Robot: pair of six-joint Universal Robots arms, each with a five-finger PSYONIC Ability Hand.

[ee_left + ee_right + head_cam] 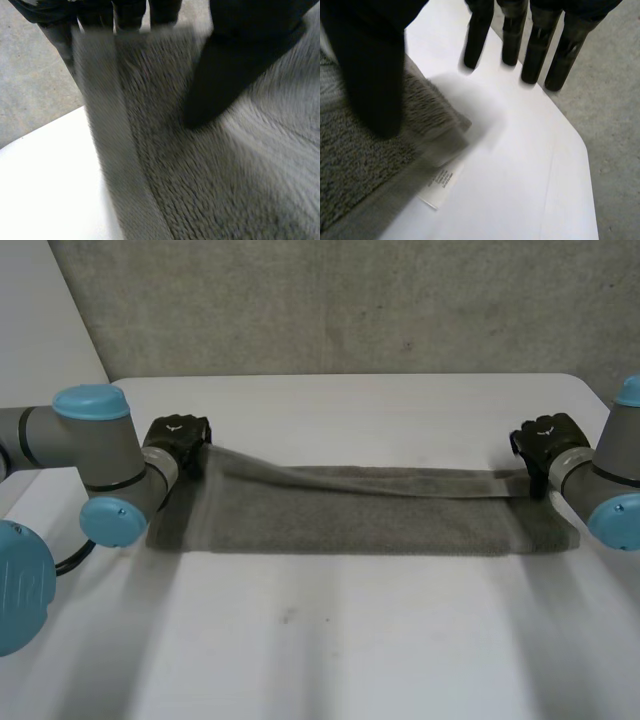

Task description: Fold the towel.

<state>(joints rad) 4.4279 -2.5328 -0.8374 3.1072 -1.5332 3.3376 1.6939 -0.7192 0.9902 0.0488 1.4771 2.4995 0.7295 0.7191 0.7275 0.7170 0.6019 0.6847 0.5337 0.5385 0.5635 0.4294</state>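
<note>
Grey towel (350, 515) lies on the white table (330, 640), long axis 9 to 3 o'clock. Its far edge is lifted.

Left hand (178, 440) is at the 10 o'clock corner, which is pinched between fingers (127, 12) and thumb.

Right hand (545, 445) is at the 2 o'clock corner. Its fingers (535, 50) are straight and clear of the cloth, and its thumb is over the corner, by the white label (440, 184).

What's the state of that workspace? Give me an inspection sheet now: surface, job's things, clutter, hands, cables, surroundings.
Surface: white table, towel lying across it.
Job's things: grey towel, near part flat, far edge lifted between the hands; white label at its corner by the right hand.
Clutter: nothing seen.
Hands: left hand pinches the towel's far corner on its side between fingers and thumb. Right hand is at the other far corner, fingers straight over the table, off the towel.
Cables: a black one by the left arm.
Surroundings: grey wall behind the table; grey floor beyond its edge.
</note>
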